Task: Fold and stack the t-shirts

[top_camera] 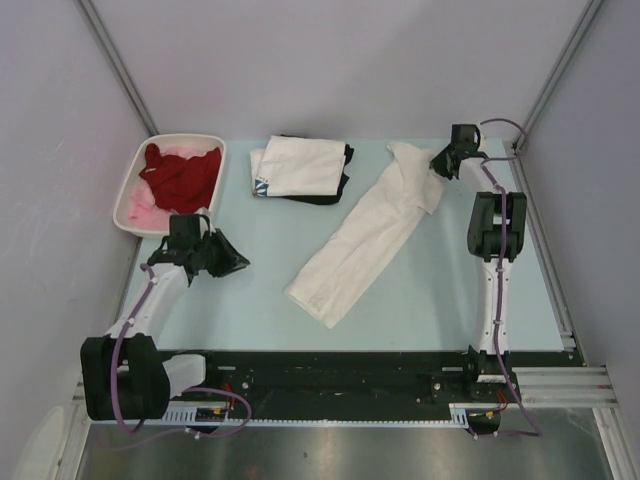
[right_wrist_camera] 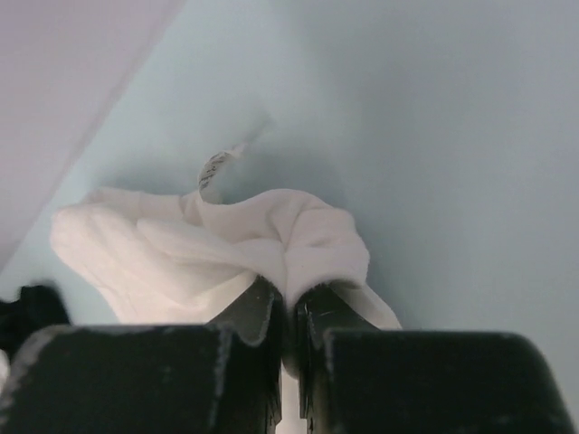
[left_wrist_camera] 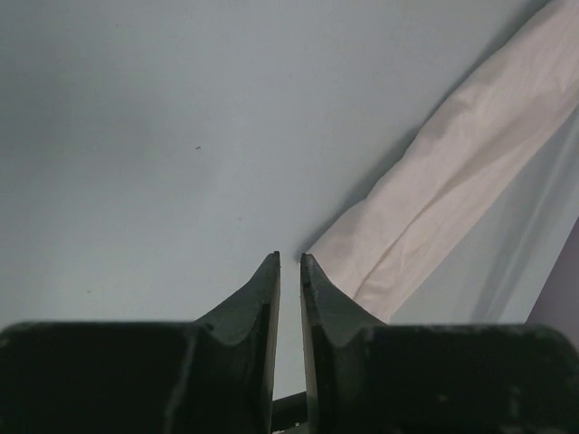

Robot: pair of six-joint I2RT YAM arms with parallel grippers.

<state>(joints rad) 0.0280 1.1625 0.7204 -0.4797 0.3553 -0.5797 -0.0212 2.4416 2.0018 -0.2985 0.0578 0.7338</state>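
A cream-white t-shirt lies in a long diagonal strip across the table middle. My right gripper is shut on its far bunched end. A folded cream-white t-shirt with a small blue mark lies on a black t-shirt at the back. A dark red t-shirt and a pink t-shirt lie in the white basin. My left gripper is shut and empty above bare table, left of the strip's near end.
The white basin stands at the back left, just behind my left gripper. Grey walls enclose the table on the left, back and right. A metal rail runs along the right edge.
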